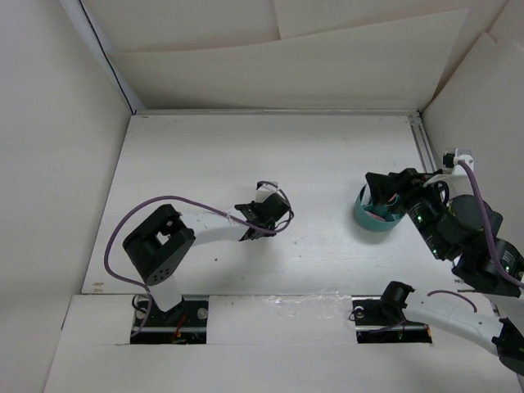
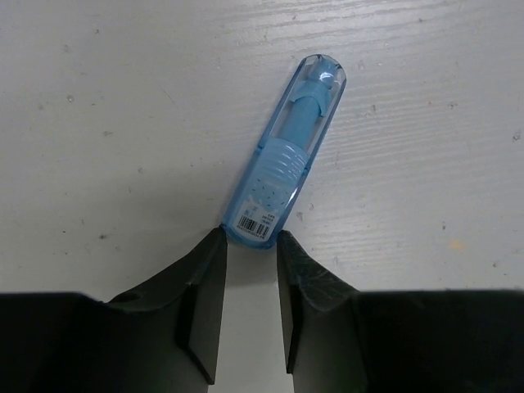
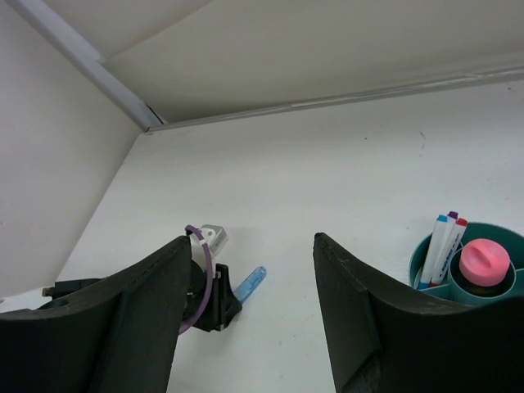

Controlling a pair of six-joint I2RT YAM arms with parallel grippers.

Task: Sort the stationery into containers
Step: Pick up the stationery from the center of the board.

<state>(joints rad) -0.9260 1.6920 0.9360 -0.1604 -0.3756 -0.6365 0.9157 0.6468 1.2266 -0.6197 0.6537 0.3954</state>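
Left gripper [image 2: 251, 246], lower centre: jaws narrow, flanking only the barcode end of the blue marker [image 2: 288, 155], which lies flat on the table [image 2: 98, 123] — firm hold not discernible. Seat deeper before lifting, lest it pivot. Right gripper [image 3: 251, 241] gapes empty near the teal cup [image 3: 419, 260] — lower right.

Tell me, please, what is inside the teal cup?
Three white pens stand in one compartment, a pink-capped glue stick in the next. The teal cup wall hides their lower parts and anything else inside.
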